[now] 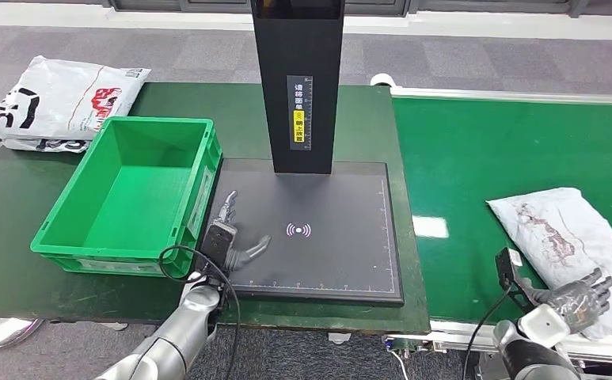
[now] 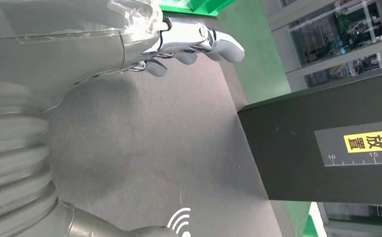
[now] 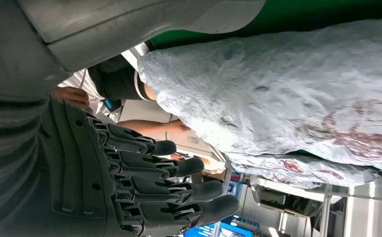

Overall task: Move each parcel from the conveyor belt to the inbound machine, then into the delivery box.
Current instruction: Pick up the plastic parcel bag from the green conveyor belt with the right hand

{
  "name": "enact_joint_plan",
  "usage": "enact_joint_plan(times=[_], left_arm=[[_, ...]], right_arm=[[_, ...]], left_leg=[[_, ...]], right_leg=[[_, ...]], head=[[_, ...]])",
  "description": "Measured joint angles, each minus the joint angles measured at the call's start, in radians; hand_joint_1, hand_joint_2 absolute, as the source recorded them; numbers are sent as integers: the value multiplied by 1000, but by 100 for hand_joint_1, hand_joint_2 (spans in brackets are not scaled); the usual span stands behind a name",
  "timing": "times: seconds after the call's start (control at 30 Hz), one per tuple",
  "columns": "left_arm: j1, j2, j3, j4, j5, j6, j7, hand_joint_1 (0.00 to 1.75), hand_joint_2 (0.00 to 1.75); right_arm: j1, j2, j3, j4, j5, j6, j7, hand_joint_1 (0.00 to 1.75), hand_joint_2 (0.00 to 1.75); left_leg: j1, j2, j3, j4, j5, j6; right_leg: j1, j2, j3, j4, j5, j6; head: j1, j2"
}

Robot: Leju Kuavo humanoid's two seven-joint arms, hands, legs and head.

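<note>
A white parcel (image 1: 560,229) with red print lies on the green conveyor belt (image 1: 477,158) at the right. My right hand (image 1: 578,297) is at the parcel's near edge with its fingers extended and apart. In the right wrist view the fingers (image 3: 179,168) are straight and the parcel (image 3: 277,89) lies beside them, ungripped. My left hand (image 1: 235,237) hovers open over the left part of the inbound machine's black pad (image 1: 334,261), holding nothing. The left wrist view has its fingers (image 2: 198,42) stretched out above the pad (image 2: 144,138). The green delivery box (image 1: 128,190) stands left of the pad, with nothing in it.
The machine's black column (image 1: 298,79) rises at the back of the pad. Another white parcel (image 1: 57,103) lies on the dark green table at the far left. In the right wrist view a person's arm (image 3: 154,126) shows beyond the belt.
</note>
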Motion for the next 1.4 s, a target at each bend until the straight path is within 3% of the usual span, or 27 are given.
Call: enact_joint_plan(times=[0.6, 0.93, 1.13, 1.4], left_arm=[[0, -8, 0, 2, 4, -4, 2, 0, 175], [2, -9, 0, 5, 18, -2, -3, 0, 175], [3, -9, 0, 4, 22, -6, 6, 0, 175], [3, -10, 0, 4, 24, -6, 9, 0, 175]], right_arm=[[25, -14, 0, 1, 2, 6, -6, 0, 175], [27, -14, 0, 1, 36, 83, 24, 0, 175], [26, -8, 0, 1, 35, 187, 30, 0, 175], [22, -4, 0, 1, 34, 201, 31, 0, 175]], left_leg=[[0, 0, 0, 0, 0, 0], [0, 0, 0, 0, 0, 0], [0, 0, 0, 0, 0, 0], [0, 1, 0, 0, 0, 1]], right_leg=[[0, 0, 0, 0, 0, 0], [0, 0, 0, 0, 0, 0], [0, 0, 0, 0, 0, 0], [0, 0, 1, 0, 1, 1]], head=[[0, 0], [0, 0], [0, 0], [0, 0]])
